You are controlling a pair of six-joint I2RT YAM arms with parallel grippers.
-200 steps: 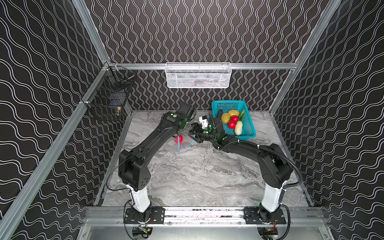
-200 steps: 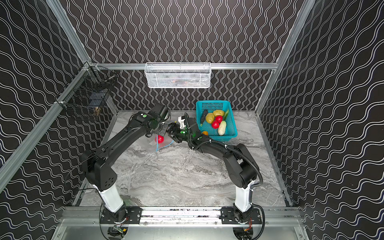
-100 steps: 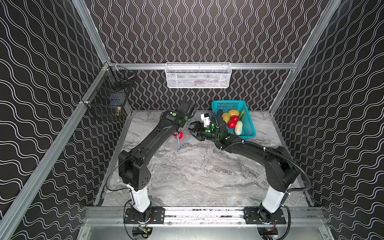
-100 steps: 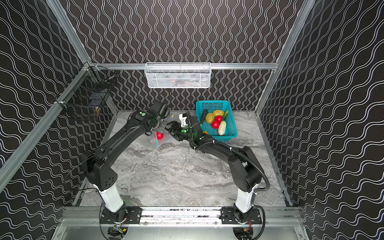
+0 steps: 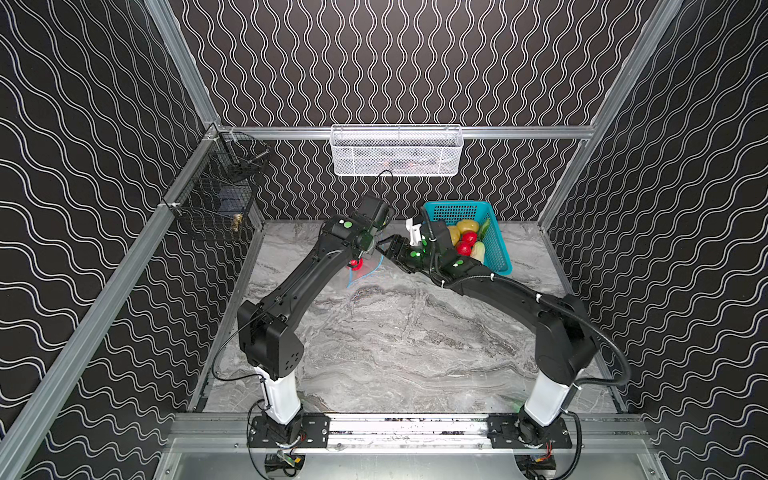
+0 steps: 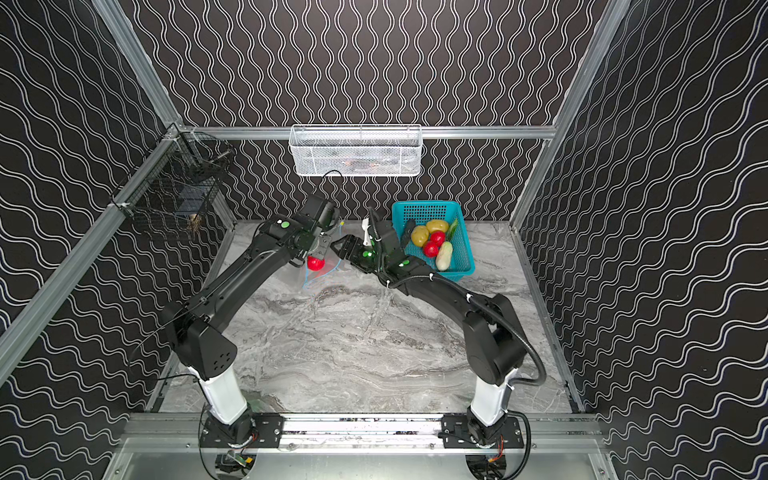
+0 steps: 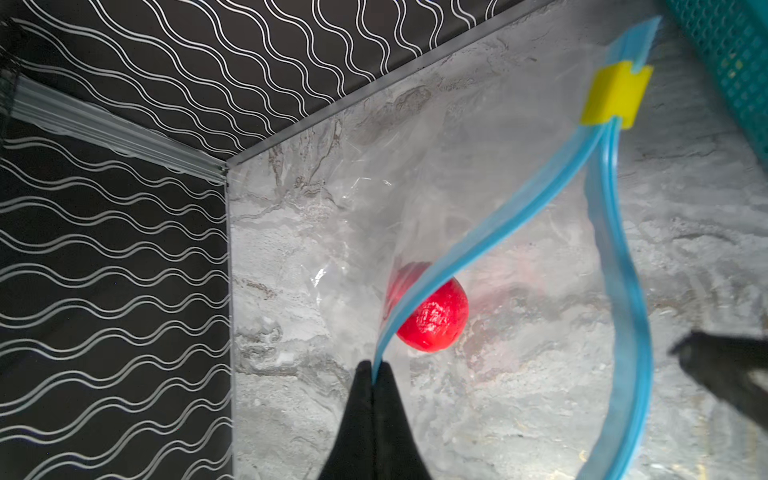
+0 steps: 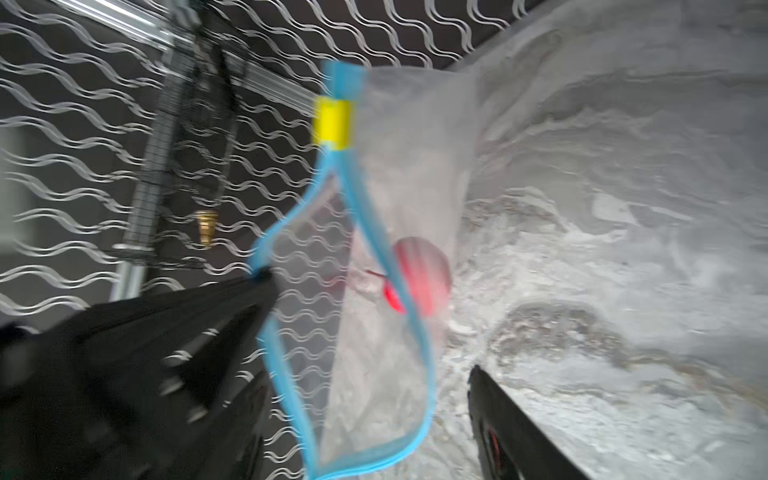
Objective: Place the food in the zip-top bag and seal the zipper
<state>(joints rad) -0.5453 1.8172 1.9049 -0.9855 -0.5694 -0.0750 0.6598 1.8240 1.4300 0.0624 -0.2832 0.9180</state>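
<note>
Zip-top bag (image 7: 436,174): clear, blue-edged, gaping

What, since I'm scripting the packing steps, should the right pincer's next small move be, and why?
Probably reach the right pincer to the bag's blue zipper strip, to grip and close it. That pincer is open and empty, one red tomato already lies in the zip-top bag, and the left pincer pinches the zipper strip, so the mouth gapes.

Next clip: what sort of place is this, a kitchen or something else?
Probably a lab robot cell, not a kitchen: left arm and right arm bolted to an aluminium rail, wavy-patterned panels enclosing a marble-look tabletop, and toy produce in a teal basket.
</note>
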